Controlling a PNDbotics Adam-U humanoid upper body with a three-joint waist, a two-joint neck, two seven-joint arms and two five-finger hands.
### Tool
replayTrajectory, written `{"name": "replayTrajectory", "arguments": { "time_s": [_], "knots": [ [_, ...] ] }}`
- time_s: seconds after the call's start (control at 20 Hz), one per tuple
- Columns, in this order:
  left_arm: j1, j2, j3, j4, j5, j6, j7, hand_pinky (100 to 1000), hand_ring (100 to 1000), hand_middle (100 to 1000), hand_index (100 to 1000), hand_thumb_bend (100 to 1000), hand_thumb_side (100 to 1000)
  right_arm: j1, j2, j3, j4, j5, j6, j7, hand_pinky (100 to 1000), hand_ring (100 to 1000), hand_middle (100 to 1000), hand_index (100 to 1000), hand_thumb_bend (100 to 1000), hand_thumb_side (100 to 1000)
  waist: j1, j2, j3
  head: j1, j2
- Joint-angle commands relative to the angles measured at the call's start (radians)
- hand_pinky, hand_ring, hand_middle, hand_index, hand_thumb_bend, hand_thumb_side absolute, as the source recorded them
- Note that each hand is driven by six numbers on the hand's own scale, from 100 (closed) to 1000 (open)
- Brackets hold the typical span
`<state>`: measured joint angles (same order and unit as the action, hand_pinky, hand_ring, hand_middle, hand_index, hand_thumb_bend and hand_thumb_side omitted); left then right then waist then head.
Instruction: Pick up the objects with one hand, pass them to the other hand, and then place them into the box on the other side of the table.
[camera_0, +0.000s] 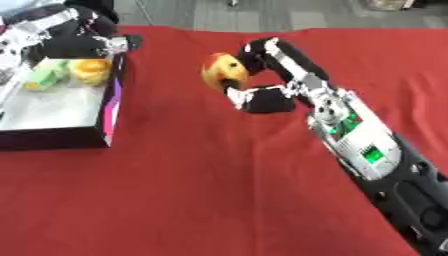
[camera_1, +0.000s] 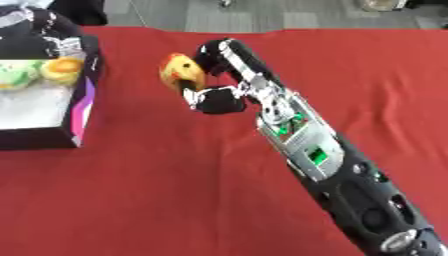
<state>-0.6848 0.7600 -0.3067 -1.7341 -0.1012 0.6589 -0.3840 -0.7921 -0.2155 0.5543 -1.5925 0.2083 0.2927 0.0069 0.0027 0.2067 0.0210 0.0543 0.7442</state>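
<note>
A: Fruit (camera_0: 221, 71), orange and yellow with a red patch, is up in the right hand (camera_0: 262, 80), out over the middle of the red bench (camera_0: 201, 190), to the right of the box (camera_0: 110, 100).

B: Is the hand clenched round it?

A: Fingers curl over its far side and the thumb sits on its near side, so it is grasping the fruit. The fruit looks clear of the cloth, though I can't swear to that from here.

B: And the arm?

A: The right arm (camera_1: 324, 160) runs from the lower right corner up toward the fruit, black with silver parts and green lights showing on the forearm.

B: What about the box?

A: Dark walls, white floor, a pink and purple stripe on the side facing the fruit. Inside, at its far end, lie a yellow thing (camera_0: 90, 69) and a green thing (camera_0: 48, 74), side by side.

B: The left hand?

A: It (camera_0: 83, 37) is at the far end of the box, just beyond those two. Black and silver, bunched together; I cannot tell whether its fingers are curled or straight.
</note>
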Motion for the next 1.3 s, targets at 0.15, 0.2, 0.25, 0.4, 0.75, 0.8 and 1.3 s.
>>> {"name": "replayTrajectory", "arguments": {
  "time_s": [0.15,0.2,0.25,0.4,0.75,0.8,1.3],
  "knots": [
    [-0.042,0.019,-0.028,-0.042,-0.046,0.01,-0.075,757,813,739,806,525,559,-0.026,0.017,0.007,0.02,0.04,-0.041,-0.004,718,654,461,495,119,100,0.02,-0.008,0.006,-0.005,-0.009],
    [-0.047,0.016,-0.033,-0.044,-0.057,0.012,-0.084,758,813,740,806,524,556,-0.026,0.021,0.008,0.026,0.046,-0.047,-0.004,719,654,461,495,119,100,0.02,-0.008,0.007,-0.006,-0.009],
    [-0.051,0.013,-0.037,-0.046,-0.066,0.013,-0.091,758,814,740,807,522,552,-0.027,0.025,0.01,0.031,0.052,-0.053,-0.005,722,655,462,495,120,100,0.021,-0.008,0.008,-0.006,-0.009],
    [-0.063,0.003,-0.05,-0.053,-0.09,0.016,-0.105,759,814,742,810,521,541,-0.028,0.037,0.013,0.044,0.071,-0.071,-0.009,725,656,464,498,127,100,0.022,-0.007,0.011,-0.008,-0.004],
    [-0.082,-0.012,-0.082,-0.072,-0.137,0.0,-0.145,766,821,753,820,547,454,-0.031,0.057,0.021,0.07,0.107,-0.103,-0.023,728,656,465,498,132,100,0.025,-0.006,0.016,-0.012,0.001],
    [-0.084,-0.014,-0.084,-0.074,-0.142,-0.005,-0.154,768,823,754,820,557,443,-0.032,0.059,0.022,0.072,0.111,-0.107,-0.022,729,656,465,498,132,100,0.025,-0.006,0.016,-0.012,0.001],
    [-0.081,-0.012,-0.069,-0.124,-0.132,-0.05,-0.247,777,831,756,815,586,426,-0.034,0.062,0.027,0.079,0.121,-0.119,-0.019,730,655,465,498,134,100,0.025,-0.003,0.018,-0.018,0.002]
  ]
}}
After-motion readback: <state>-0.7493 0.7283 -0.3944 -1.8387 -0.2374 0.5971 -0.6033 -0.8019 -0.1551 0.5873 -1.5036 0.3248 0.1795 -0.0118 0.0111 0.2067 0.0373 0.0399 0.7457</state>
